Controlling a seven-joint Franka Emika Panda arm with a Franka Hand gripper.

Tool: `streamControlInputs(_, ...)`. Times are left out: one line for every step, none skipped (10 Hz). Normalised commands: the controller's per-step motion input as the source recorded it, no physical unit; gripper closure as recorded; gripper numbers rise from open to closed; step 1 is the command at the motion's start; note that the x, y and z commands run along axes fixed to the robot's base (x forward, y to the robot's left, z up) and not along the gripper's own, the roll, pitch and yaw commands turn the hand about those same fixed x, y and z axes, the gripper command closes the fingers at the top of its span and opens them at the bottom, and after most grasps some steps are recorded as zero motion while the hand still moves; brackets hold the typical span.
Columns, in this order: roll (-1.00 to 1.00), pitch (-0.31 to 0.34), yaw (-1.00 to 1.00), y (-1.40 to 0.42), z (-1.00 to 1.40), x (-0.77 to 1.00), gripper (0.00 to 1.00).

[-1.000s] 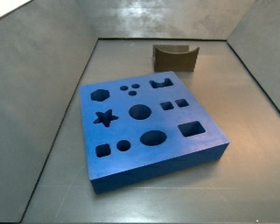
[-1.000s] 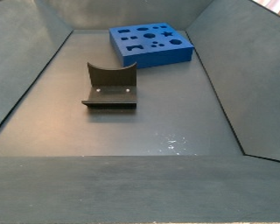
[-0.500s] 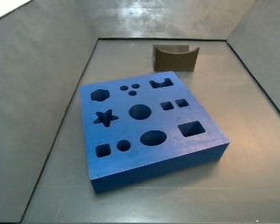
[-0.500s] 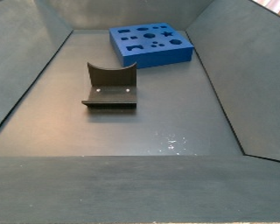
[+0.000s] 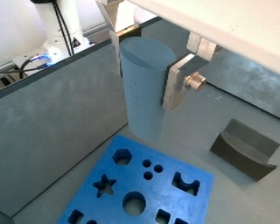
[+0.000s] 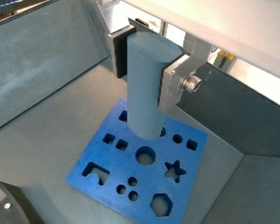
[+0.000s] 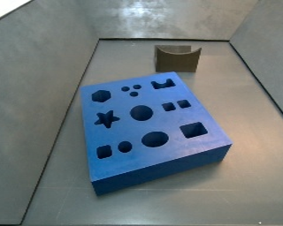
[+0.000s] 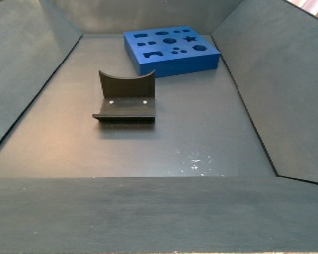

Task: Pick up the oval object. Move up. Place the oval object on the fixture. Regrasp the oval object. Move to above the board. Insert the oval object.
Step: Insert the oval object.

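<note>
Held between the gripper's [image 5: 147,68] silver plates, a plain pale blue-grey peg [image 5: 143,87]. Below the gripper, a bright blue board [image 6: 140,164] dotted with darker blue cut-outs. Off to the gripper's side, an olive-brown fixture [image 5: 248,149], near black in a side view [image 8: 124,97]. Under everything, a dull grey floor [image 7: 144,205] with pale sheen

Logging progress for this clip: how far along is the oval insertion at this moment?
Late stage. The oval object is held between the fingers of the gripper, high above the board in both wrist views, so pickup looks done. The fixture stands empty. The side views show neither gripper nor peg. Lowering into the board's oval hole remains.
</note>
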Motion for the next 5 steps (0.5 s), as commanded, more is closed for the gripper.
streamControlInputs(-0.04, 0.000, 0.00, 0.00, -0.05, 0.00, 1.00)
streamControlInputs(0.00, -0.017, 0.00, -0.01, -0.04, 0.00, 1.00)
streamControlInputs(0.00, -0.106, 0.00, 0.00, -0.34, 0.00, 1.00)
streamControlInputs(0.00, -0.184, 0.38, -0.08, -0.82, 0.14, 1.00)
streamControlInputs(-0.08, -0.143, 0.75, 0.00, -0.71, 0.12, 1.00)
